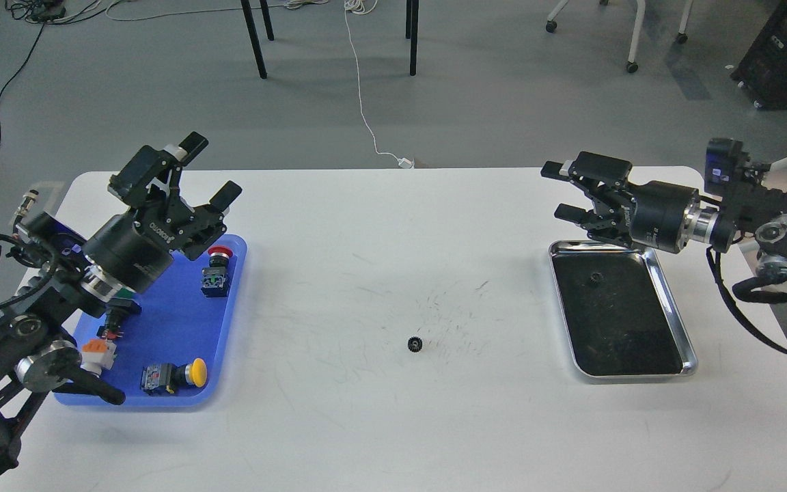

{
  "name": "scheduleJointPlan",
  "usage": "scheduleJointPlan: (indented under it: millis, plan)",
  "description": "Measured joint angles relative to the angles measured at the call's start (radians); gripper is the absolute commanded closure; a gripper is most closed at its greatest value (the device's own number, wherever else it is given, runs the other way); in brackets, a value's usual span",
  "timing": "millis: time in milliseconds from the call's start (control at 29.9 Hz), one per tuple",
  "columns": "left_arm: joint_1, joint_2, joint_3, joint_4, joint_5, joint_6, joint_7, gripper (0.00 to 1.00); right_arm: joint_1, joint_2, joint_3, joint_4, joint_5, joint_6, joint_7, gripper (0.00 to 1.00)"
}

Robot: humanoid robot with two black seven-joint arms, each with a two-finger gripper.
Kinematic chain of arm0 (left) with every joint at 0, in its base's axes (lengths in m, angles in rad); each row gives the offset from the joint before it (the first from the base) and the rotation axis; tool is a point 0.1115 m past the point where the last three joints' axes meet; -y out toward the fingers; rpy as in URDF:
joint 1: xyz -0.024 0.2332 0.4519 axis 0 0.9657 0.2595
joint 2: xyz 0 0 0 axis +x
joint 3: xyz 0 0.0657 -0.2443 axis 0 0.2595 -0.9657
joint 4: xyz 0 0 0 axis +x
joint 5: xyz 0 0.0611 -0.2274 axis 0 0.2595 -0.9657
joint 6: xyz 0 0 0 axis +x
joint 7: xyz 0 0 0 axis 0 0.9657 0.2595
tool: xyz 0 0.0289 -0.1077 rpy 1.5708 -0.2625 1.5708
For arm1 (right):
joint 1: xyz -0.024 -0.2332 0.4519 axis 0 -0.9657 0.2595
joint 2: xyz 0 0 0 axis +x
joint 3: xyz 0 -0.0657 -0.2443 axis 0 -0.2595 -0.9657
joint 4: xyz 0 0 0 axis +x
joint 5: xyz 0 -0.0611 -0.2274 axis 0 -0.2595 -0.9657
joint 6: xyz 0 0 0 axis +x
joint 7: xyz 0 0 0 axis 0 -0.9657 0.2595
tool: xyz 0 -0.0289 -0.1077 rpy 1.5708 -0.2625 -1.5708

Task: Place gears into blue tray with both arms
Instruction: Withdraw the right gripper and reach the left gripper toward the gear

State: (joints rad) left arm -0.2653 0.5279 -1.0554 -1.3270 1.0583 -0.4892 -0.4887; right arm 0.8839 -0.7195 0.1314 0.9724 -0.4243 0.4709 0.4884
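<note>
Black gear (415, 344) alone mid-table, well apart from both arms' spread, seemingly empty fingers (193, 144) (557, 169).

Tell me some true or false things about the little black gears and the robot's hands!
1. One gear lies on the bare white table. True.
2. A gear sits in the silver tray. True.
3. The right hand is holding a gear. False: it is open and empty.
4. The blue tray holds gears. False: only button switches show there.
5. The left hand is open. True.
</note>
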Motion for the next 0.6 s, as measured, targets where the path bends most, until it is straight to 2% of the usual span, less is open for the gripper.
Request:
scheduleJointPlan:
  millis: [167, 368, 502, 602]
  plan:
    - [-0.127, -0.017, 0.145, -0.044, 0.39, 0.0, -0.001, 0.02, -0.191, -0.007, 0.201, -0.002, 0.115, 0.005, 0.0, 0.03]
    - [-0.341, -0.088, 0.446, -0.025, 0.843, 0.016, -0.001, 0.02, -0.316, -0.008, 0.314, -0.01, 0.155, 0.015, 0.0, 0.02]
    - [-0.44, -0.151, 0.593, 0.032, 1.059, 0.037, 0.0, 0.02, -0.35, -0.008, 0.324, -0.013, 0.216, 0.017, 0.0, 0.02]
    - [-0.487, -0.215, 0.659, 0.124, 1.114, 0.091, 0.0, 0.03, -0.364, -0.008, 0.326, -0.014, 0.231, 0.017, 0.0, 0.02]
